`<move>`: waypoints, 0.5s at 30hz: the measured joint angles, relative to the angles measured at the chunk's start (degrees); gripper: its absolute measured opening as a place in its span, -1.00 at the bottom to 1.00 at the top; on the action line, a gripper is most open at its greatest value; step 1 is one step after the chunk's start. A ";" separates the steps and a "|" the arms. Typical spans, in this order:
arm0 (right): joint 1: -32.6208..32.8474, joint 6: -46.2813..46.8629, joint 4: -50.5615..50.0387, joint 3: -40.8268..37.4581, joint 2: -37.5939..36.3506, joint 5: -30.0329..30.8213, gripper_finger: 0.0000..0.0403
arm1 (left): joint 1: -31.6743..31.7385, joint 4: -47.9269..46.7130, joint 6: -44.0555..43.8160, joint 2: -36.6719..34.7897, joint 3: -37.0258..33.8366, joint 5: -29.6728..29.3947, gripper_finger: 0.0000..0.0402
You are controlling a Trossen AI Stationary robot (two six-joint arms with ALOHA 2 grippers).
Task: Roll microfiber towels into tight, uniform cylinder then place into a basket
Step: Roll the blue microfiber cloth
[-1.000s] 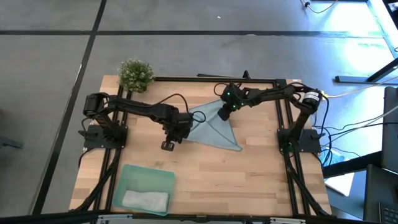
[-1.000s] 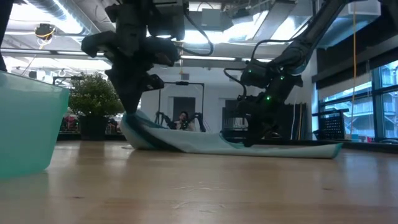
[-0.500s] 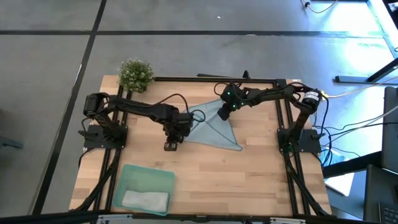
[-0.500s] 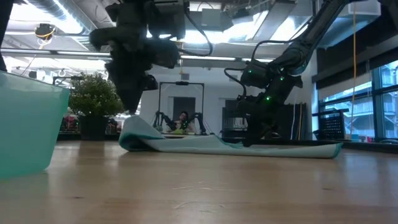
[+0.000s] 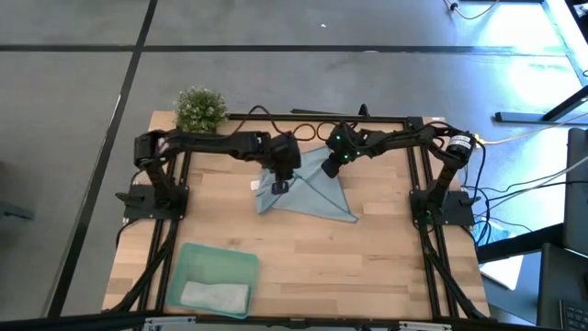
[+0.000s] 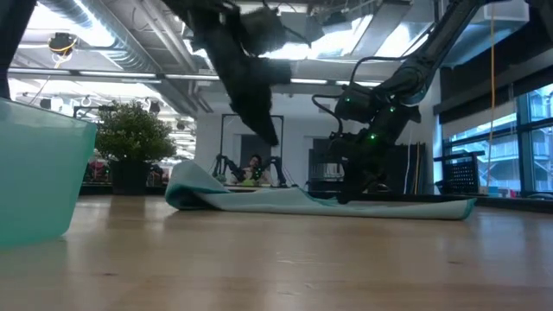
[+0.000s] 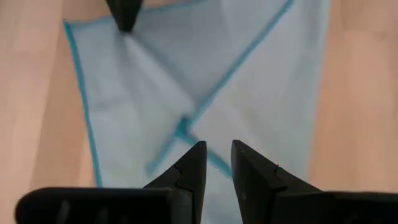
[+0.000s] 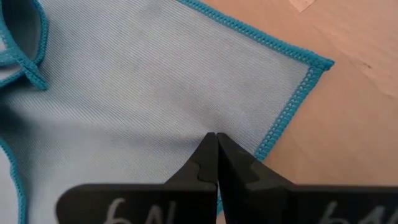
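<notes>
So, counting from the left: one shallow rectangular mint-green translucent plastic basket [image 5: 217, 279] sits at the near-left corner of the wooden table [image 5: 386, 267], and there's one pale grey microfiber towel [image 5: 214, 295] already lying inside it as a loose bundle. In the low view the basket's wall [image 6: 39, 177] fills the left edge. One small bushy green potted plant [image 5: 200, 108] stands at the far-left corner.

Two towels total then, because the second one, a light blue microfiber towel with darker blue stitched edging [image 5: 317, 193], is spread out on the table around the middle, folded over into a rough triangle, with its left edge humped up a bit [image 6: 186, 186].

Two arms. The left gripper [image 5: 278, 187] hangs over the left part of the blue towel, raised clear of it in the low view [image 6: 270, 136]. Its fingers [image 7: 193, 168] are only a narrow crack apart and hold nothing, just the cloth [image 7: 149, 93] below them.

The right gripper [image 5: 330, 170] is down on the far corner of the blue towel. In its wrist view the fingers [image 8: 205, 158] are pressed fully together with their tips on the cloth [image 8: 137, 81], near the stitched corner; can't tell if any fabric is actually pinched between them.
</notes>
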 joint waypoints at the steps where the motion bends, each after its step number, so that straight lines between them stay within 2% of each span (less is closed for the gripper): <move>1: -0.01 0.00 0.06 -0.02 0.02 -0.06 -1.00 | 0.21 1.70 0.86 1.15 0.02 0.02 -0.66; 9: 0.02 0.04 1.53 -0.04 0.04 -0.64 -1.00 | 1.86 6.15 3.98 8.52 0.04 -0.05 -0.66; 15: 0.04 0.04 2.30 -0.04 0.09 -0.66 -1.00 | 2.99 7.06 4.03 10.65 0.00 -2.04 -0.66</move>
